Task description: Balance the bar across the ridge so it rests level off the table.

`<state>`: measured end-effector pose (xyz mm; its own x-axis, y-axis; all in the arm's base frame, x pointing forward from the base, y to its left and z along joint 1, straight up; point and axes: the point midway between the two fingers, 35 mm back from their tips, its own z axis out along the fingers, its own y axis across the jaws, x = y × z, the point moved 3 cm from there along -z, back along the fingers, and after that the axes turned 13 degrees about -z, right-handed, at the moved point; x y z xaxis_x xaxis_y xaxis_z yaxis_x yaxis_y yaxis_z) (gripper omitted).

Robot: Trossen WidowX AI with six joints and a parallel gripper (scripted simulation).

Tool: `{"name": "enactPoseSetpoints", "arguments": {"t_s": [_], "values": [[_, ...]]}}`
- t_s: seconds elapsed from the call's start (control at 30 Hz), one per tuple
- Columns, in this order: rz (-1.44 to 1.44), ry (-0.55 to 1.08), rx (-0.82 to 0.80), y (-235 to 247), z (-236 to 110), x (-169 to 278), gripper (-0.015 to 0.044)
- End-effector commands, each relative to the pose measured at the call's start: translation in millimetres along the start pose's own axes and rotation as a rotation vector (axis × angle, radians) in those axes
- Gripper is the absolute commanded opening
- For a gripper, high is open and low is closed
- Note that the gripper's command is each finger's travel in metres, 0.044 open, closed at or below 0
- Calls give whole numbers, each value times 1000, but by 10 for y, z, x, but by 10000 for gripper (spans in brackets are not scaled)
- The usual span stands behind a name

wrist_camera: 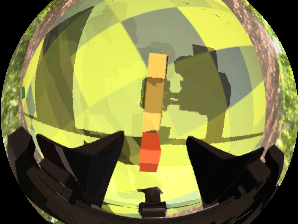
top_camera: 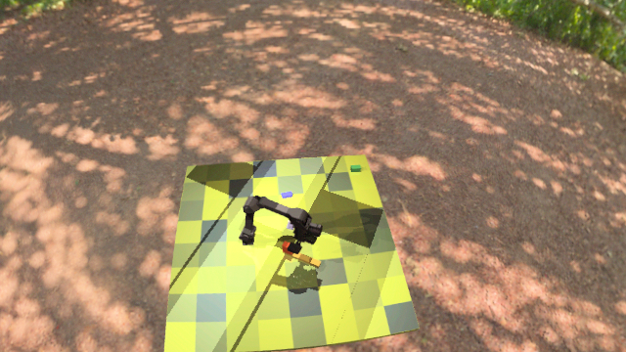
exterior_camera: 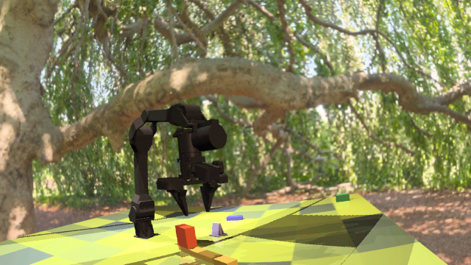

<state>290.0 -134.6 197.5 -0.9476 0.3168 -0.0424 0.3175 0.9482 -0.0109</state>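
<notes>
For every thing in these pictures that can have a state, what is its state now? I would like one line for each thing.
Black claw: open, holds nothing, pointing down above the table.
Long tan bar with red block at one end: lying on the table, not on the ridge, not gripped.
Small lilac wedge-shaped ridge: upright on the table, nothing on it.
Flat purple block: lying on the table, apart.
Green block: resting near the table's far corner.

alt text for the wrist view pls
Open jaws of the gripper frame a bar lying on the yellow checkered table below, its red block end nearest the camera. Nothing is held.
</notes>
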Motion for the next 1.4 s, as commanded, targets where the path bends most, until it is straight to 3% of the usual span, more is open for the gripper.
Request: {"name": "enactPoseSetpoints", "arguments": {"t_s": [0.0,0.33,1.37], "values": [[-6,18,-8,4,291,-5,315],[-6,18,-8,15,932,60,315],[-6,18,-8,18,1201,68,315]]}}
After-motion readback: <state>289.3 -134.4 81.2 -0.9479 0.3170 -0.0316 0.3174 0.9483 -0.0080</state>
